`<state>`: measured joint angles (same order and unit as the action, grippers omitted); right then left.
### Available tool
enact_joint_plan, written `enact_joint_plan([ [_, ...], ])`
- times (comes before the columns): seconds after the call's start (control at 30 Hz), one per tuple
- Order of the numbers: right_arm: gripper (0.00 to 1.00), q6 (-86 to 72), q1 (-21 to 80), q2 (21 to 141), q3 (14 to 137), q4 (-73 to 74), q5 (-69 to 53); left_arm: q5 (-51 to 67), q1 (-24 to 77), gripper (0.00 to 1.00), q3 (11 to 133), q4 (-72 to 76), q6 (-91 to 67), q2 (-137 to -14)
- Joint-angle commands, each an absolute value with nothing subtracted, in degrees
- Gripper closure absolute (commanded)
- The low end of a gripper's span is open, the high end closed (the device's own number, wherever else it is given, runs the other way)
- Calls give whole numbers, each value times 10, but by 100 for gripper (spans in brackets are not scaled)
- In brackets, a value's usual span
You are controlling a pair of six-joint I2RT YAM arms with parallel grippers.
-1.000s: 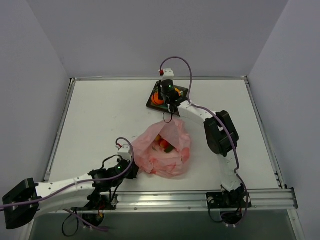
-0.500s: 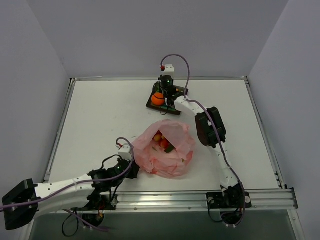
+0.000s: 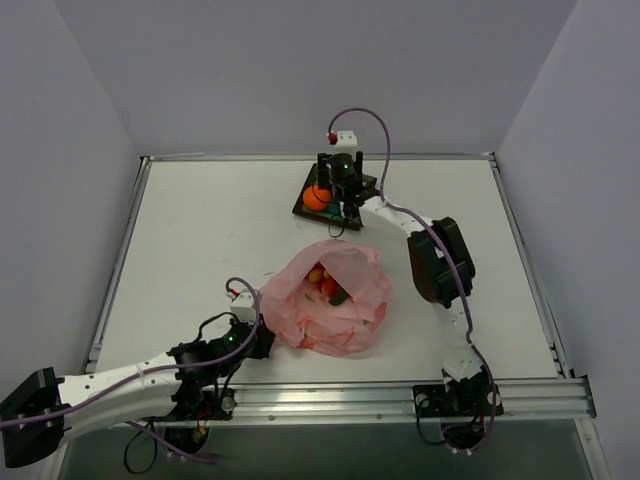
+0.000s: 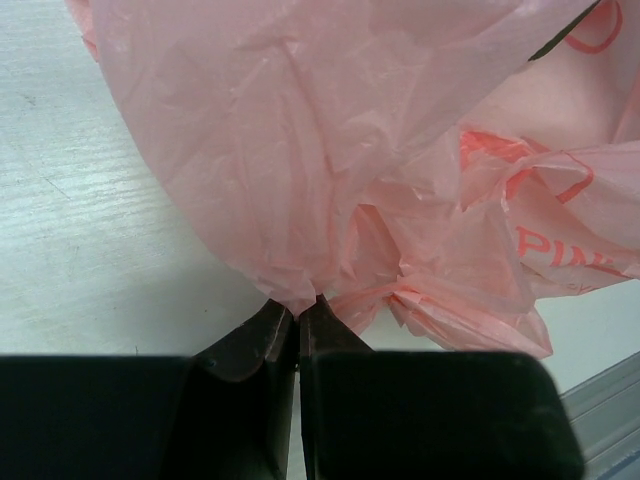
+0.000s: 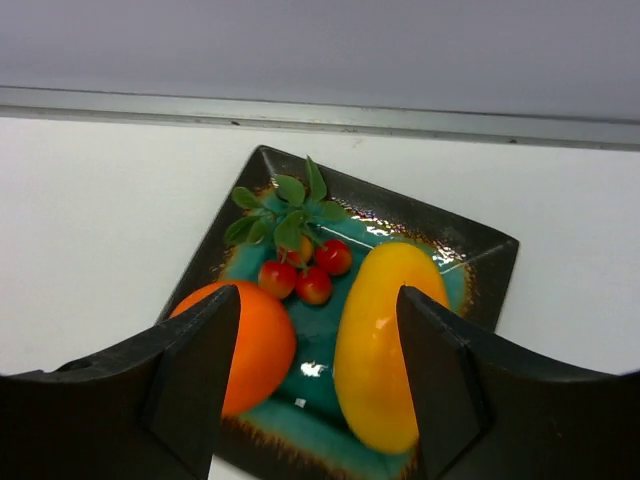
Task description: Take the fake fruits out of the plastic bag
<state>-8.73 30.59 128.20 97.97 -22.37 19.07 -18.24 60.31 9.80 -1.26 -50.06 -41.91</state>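
My left pincer [image 4: 297, 312] is pinching a thin fold of the pink plastic bag [image 4: 300, 150] low on the surface [image 4: 80, 250]. My right pincer [image 5: 318, 315] is hanging spread above the teal plate [image 5: 485, 262], where the mango [image 5: 385, 340], orange [image 5: 255, 345] and cherry sprig [image 5: 300, 270] are lying. I am judging that fold slippery: a tug could be pulling it free or tearing it, collapsing the mouth. Only the overhead view is showing fruits [image 3: 324, 283] inside the bag, and only my right wrist view is showing the plate's contents clearly.
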Motion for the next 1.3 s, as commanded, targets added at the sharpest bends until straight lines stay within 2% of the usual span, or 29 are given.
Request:
enact_joint_plan([
  [0.0,40,-67,345,1098,916,-281,196,-188,607,98,120,-10,-488,-430],
  [0.07,40,-51,384,1008,834,-272,200,-186,608,98,126,2,-485,-440],
  [0.13,46,-53,414,950,785,-249,202,-186,609,98,130,18,-482,-446],
  [0.17,67,-65,430,899,761,-225,199,-189,609,98,135,19,-480,-453],
  [0.2,83,-78,459,876,716,-209,181,-191,609,98,139,21,-481,-454],
  [0.23,95,-103,475,856,695,-196,176,-193,608,98,144,18,-481,-455],
  [0.27,100,-110,494,820,673,-176,173,-196,608,98,157,17,-478,-454],
  [0.4,100,-143,608,759,592,-154,165,-203,606,98,177,25,-467,-446],
  [0.43,98,-154,618,750,562,-154,163,-205,606,98,178,31,-467,-446],
  [0.47,92,-177,623,749,548,-155,165,-206,606,98,178,32,-468,-448],
  [0.63,83,-210,621,769,472,-174,214,-218,606,98,189,11,-476,-461],
  [0.73,77,-206,619,808,461,-194,214,-226,606,98,196,1,-479,-454],
  [0.83,66,-226,620,837,454,-197,263,-229,607,98,198,-20,-482,-442],
  [1.0,56,-238,620,869,451,-193,323,-227,607,98,206,-40,-483,-441],
  [1.03,51,-245,620,874,453,-184,332,-227,607,98,207,-41,-482,-441],
  [1.1,49,-252,620,880,454,-177,354,-227,607,98,209,-42,-480,-440],
  [1.2,38,-266,620,884,452,-170,365,-227,607,98,213,-45,-479,-440],
  [1.27,37,-266,620,892,448,-169,359,-228,607,98,215,-45,-476,-443],
])
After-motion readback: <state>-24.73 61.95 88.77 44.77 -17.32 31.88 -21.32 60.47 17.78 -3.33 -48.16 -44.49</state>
